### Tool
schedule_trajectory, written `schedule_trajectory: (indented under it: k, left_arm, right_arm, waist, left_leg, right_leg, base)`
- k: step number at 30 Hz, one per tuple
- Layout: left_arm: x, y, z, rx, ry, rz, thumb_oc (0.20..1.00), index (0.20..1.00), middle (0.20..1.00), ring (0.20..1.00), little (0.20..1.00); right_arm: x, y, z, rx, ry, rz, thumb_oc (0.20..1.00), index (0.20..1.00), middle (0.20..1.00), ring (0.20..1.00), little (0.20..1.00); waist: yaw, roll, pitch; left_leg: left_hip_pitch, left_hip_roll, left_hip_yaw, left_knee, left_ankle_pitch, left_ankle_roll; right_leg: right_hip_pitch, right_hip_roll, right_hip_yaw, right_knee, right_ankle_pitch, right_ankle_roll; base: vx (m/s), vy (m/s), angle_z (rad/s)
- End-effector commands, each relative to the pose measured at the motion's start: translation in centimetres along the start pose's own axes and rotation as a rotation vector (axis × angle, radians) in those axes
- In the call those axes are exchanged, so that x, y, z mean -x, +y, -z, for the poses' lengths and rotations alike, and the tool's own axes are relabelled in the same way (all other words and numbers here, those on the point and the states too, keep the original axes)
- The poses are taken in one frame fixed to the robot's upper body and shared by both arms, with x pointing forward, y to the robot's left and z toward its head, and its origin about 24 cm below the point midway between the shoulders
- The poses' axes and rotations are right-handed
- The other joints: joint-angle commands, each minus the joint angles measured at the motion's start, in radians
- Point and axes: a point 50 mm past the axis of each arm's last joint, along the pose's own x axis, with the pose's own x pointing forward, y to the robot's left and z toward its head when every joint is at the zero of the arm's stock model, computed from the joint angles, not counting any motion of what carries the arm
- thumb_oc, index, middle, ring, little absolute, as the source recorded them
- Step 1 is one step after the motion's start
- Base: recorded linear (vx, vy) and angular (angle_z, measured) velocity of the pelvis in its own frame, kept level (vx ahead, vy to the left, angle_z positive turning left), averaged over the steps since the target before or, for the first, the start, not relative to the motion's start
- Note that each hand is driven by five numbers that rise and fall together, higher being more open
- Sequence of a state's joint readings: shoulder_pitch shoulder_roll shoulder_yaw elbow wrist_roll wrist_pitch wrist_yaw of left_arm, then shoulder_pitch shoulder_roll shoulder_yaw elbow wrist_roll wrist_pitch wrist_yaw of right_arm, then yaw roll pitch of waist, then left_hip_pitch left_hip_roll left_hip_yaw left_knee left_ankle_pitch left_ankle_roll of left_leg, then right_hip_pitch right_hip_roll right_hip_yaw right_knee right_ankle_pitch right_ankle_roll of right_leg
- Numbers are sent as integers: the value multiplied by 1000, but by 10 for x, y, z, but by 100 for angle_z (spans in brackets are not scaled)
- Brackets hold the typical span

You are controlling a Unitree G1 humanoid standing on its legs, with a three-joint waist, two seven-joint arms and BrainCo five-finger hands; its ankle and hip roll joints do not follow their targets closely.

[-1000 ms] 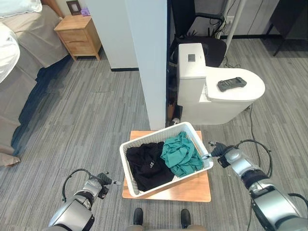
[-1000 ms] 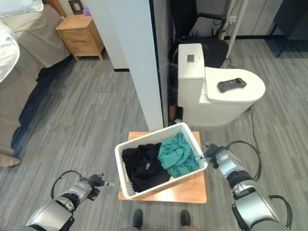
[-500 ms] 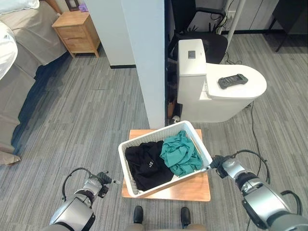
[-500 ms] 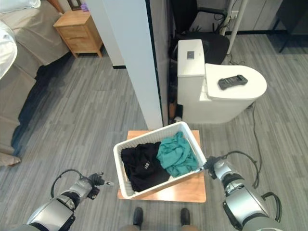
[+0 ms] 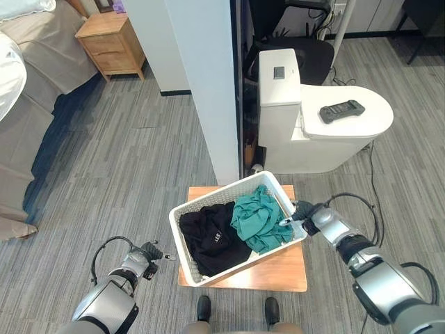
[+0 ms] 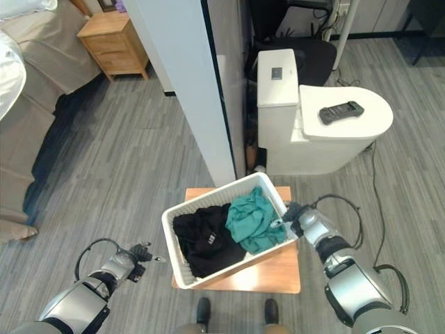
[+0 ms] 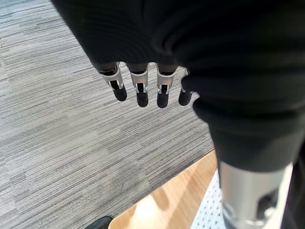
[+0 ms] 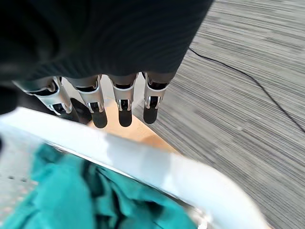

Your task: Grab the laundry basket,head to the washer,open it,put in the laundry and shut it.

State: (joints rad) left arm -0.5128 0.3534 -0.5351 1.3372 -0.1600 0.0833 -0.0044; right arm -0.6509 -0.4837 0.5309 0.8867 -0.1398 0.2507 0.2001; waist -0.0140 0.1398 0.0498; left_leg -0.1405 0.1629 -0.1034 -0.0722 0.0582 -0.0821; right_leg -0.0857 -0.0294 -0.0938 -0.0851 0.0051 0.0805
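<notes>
Reaching in from the lower right, the right hand sits at the right-hand rim of the white laundry basket, its dark ribbed cover just beside the basket's corner. In the right wrist view its fingers hang straight and relaxed past the outer side of the white rim, curled round nothing, with the wooden platform and grey floor showing beyond their tips. The forearm slants down and outward toward the lower right corner of the head views.

The left hand hangs low over the grey plank floor, just beside the basket's left wall. Its fingers point down in an even row, straight and loose, holding nothing; a corner of the platform and a bit of the perforated basket wall show beside the wrist in the left wrist view.

The basket rests tilted askew on the low wooden platform, holding a black garment on the left and a teal garment on the right, the two touching. Behind it rise a white pillar and a white toilet-shaped unit with a dark handheld device on its lid. A wooden nightstand and a bed stand far left.
</notes>
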Motion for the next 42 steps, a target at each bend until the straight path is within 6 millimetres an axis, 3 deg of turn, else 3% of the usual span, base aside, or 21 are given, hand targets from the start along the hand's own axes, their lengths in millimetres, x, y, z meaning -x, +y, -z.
schedule_trajectory:
  k: [1,6,14,16,20,23,28,36,42]
  left_arm:
    - [5,54,-13,20,12,-160,1000,1000,1000,1000,1000]
    - [4,50,-18,8,-6,-153,1000,1000,1000,1000,1000]
    - [5,51,-44,-11,-85,-161,1000,1000,1000,1000,1000]
    - [6,51,-48,-11,-98,-160,1000,1000,1000,1000,1000]
    - [10,53,-77,0,-217,-156,1000,1000,1000,1000,1000]
    - [11,53,-83,10,-249,-152,1000,1000,1000,1000,1000]
    - [12,54,-84,19,-264,-151,1000,1000,1000,1000,1000]
    - [14,61,-80,42,-262,-172,1000,1000,1000,1000,1000]
    - [10,43,-77,24,-251,-117,1000,1000,1000,1000,1000]
  right_arm:
    - [-2,-3,-12,30,-30,20,1000,1000,1000,1000,1000]
    - [-4,5,3,11,24,-2,1000,1000,1000,1000,1000]
    - [-8,45,49,-56,248,-103,1000,1000,1000,1000,1000]
    - [-8,46,49,-68,250,-97,1000,1000,1000,1000,1000]
    - [-11,34,28,-41,140,-18,1000,1000,1000,1000,1000]
    - [-9,21,3,8,23,25,1000,1000,1000,1000,1000]
    - [0,15,-18,63,-88,18,1000,1000,1000,1000,1000]
    - [23,2,-23,70,-202,54,1000,1000,1000,1000,1000]
    - [25,2,-7,53,-162,80,1000,1000,1000,1000,1000]
  waist:
    - [12,-91,8]
    - [18,-89,20]
    - [46,-73,51]
    - [48,-70,52]
    - [51,-47,53]
    - [47,-39,52]
    - [38,-37,47]
    - [20,-48,45]
    - [22,-42,49]
  left_leg:
    - [-69,13,-65,-15,92,-14]
    - [-69,12,-74,-15,94,-15]
    - [-87,3,-91,-15,109,-13]
    - [-89,2,-91,-15,110,-13]
    - [-97,-3,-89,-15,113,-14]
    - [-97,-1,-88,-15,114,-15]
    - [-93,5,-88,-15,110,-14]
    - [-83,9,-85,-15,102,-15]
    - [-83,8,-93,-12,100,-13]
  right_leg:
    - [-9,-76,-41,2,5,32]
    - [-5,-73,-52,2,3,31]
    - [-18,-75,-59,2,9,28]
    - [-21,-75,-57,2,9,28]
    - [-28,-78,-50,1,8,30]
    - [-28,-78,-49,0,5,29]
    - [-25,-78,-48,0,-1,26]
    - [-13,-74,-49,0,-12,22]
    - [-7,-75,-55,0,-15,19]
  base:
    - [0,0,0]
    - [4,-8,4]
    - [2,-4,10]
    - [0,0,0]
    - [30,18,-4]
    - [6,5,-1]
    - [0,0,0]
    - [4,-10,0]
    - [-10,-4,1]
